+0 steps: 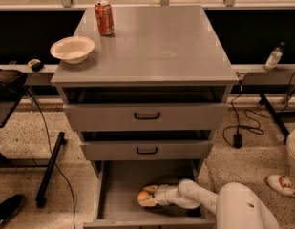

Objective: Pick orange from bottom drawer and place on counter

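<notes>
The bottom drawer (116,194) is pulled open below the two shallower drawers. The orange (143,196) lies on its grey floor, near the middle. My gripper (148,197) reaches in from the right on the white arm (194,197), with its fingers around the orange. The counter (152,42) is the grey cabinet top above.
A red soda can (104,17) and a white bowl (72,48) stand on the counter's left side. The two upper drawers (147,116) stick out slightly over the bottom one. A bottle (274,56) stands on the ledge at right. Cables and a stand leg lie on the floor.
</notes>
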`<state>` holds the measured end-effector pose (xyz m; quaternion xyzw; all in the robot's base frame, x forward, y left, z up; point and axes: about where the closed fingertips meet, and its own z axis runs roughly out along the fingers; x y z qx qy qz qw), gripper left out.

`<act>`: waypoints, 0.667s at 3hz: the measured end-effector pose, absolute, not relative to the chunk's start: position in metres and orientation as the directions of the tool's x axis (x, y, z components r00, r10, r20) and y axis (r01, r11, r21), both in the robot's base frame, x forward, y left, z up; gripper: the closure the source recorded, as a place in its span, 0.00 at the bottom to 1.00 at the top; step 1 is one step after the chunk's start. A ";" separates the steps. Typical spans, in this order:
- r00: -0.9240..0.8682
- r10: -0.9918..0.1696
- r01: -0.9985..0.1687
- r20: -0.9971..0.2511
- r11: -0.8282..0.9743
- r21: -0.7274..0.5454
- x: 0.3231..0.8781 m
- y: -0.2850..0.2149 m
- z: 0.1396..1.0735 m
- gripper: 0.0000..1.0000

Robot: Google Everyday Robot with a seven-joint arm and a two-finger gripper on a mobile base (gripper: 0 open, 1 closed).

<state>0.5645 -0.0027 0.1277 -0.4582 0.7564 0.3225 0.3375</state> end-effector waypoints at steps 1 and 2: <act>-0.353 -0.457 -0.913 -0.816 0.360 0.193 0.563 -0.006 0.133 1.00; -0.285 -0.426 -0.923 -0.859 0.363 0.127 0.563 -0.020 0.175 1.00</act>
